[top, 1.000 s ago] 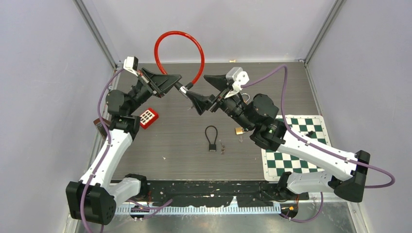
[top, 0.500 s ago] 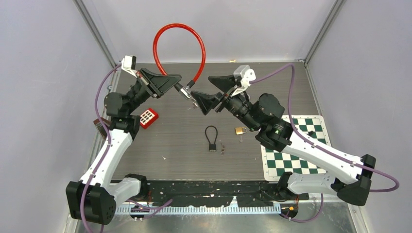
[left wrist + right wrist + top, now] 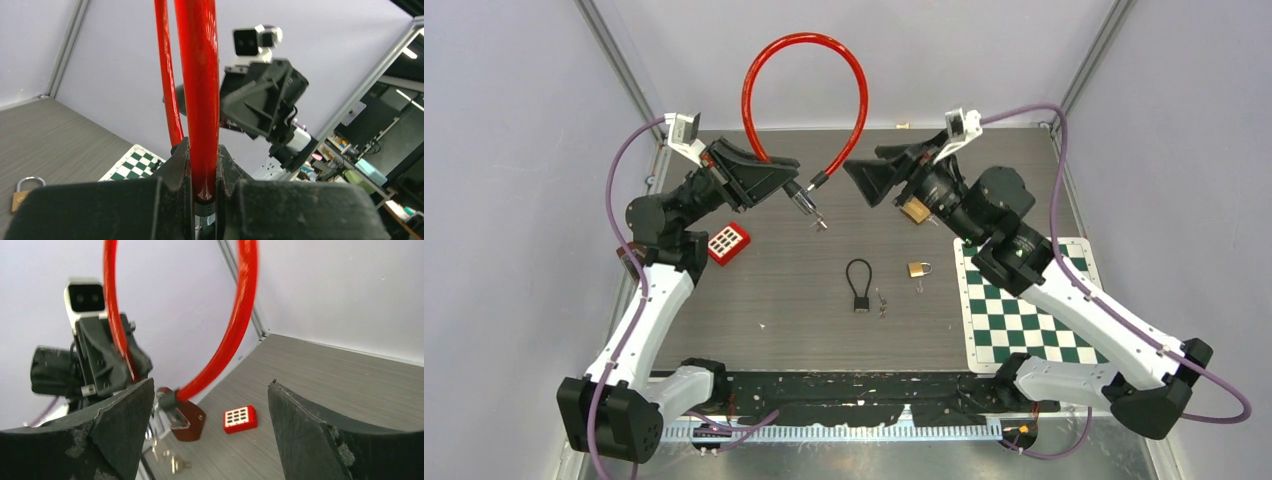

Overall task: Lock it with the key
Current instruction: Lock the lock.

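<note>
A red cable lock arches above the table's far edge. My left gripper is shut on the cable just above its black end; in the left wrist view the red cable stands pinched between the fingers. A small bunch of keys dangles below the lock's end, and it also shows in the right wrist view as keys under the lock head. My right gripper is open and empty, a short way right of that end. The lock head lies left of its wide jaws.
On the table lie a red block, a small black cable padlock, loose keys and a brass padlock. Another brass padlock shows under the right arm. A chessboard mat lies at the right.
My right gripper has drawn back to the right, away from the lock's end, still open. The left arm has tilted the red loop higher and to the right.
</note>
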You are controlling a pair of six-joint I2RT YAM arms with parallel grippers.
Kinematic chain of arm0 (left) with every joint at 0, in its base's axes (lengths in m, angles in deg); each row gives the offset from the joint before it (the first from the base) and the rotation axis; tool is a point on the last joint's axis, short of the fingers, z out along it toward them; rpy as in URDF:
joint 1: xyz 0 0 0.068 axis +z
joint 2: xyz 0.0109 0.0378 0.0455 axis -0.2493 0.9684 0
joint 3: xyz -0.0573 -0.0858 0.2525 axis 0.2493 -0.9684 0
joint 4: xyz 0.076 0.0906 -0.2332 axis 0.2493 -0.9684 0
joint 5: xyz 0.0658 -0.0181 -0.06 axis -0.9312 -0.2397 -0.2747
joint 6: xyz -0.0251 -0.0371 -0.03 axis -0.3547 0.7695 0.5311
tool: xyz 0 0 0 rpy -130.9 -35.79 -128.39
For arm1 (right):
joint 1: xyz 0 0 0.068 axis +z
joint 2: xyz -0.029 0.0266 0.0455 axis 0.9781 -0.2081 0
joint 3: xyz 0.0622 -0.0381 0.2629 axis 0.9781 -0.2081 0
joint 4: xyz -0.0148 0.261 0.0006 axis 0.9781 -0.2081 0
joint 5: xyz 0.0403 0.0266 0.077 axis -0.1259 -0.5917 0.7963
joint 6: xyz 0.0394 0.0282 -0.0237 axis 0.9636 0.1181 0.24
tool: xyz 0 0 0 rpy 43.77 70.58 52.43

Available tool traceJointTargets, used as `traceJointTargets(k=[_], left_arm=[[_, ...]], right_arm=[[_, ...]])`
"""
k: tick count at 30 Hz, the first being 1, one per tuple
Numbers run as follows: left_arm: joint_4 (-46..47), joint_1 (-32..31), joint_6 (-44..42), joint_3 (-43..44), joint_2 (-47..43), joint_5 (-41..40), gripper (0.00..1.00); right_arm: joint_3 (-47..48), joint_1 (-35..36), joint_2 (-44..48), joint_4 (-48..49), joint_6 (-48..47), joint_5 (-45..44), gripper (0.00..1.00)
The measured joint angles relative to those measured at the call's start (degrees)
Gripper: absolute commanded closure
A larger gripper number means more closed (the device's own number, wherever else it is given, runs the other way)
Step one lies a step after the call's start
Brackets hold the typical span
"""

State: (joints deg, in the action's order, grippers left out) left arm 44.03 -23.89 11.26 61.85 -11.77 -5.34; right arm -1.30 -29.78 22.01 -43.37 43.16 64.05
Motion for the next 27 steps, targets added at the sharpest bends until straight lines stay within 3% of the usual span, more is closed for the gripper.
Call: traceJointTargets(k=[6, 8, 10, 13, 15, 17, 27], left_arm=[[0.48, 0.0, -2.99, 0.98, -0.09, 3.43, 1.0], [0.57, 0.02, -3.67, 1.07, -0.09, 3.98, 1.0], [0.66, 0.04, -3.89, 1.09, -0.09, 4.26, 1.0], [0.66, 0.04, -4.07, 1.09, -0.09, 4.39, 1.0], [0.63, 0.04, -4.13, 1.09, -0.09, 4.37, 1.0], [0.5, 0.07, -4.39, 1.09, -0.09, 4.24, 1.0], [-6.34, 0.09, -10.03, 2.97, -0.11, 0.5, 1.0]], right_arm=[[7.02, -3.96, -6.49, -1.62, 11.19, 5.53, 0.12], [8.61, -4.11, -8.5, -2.03, 13.2, 7.02, 0.17], [10.29, -4.48, -10.6, -2.36, 15.26, 8.7, 0.32], [11.02, -4.81, -12.5, -2.4, 17.46, 10.58, 0.67], [11.06, -4.83, -13.4, -2.32, 18.95, 11.82, 0.83], [11.08, -4.85, -14.1, -1.97, 20.48, 12.81, 0.93], [8.44, -4.11, -15.34, 2.97, 26.75, 13.57, 0.95]])
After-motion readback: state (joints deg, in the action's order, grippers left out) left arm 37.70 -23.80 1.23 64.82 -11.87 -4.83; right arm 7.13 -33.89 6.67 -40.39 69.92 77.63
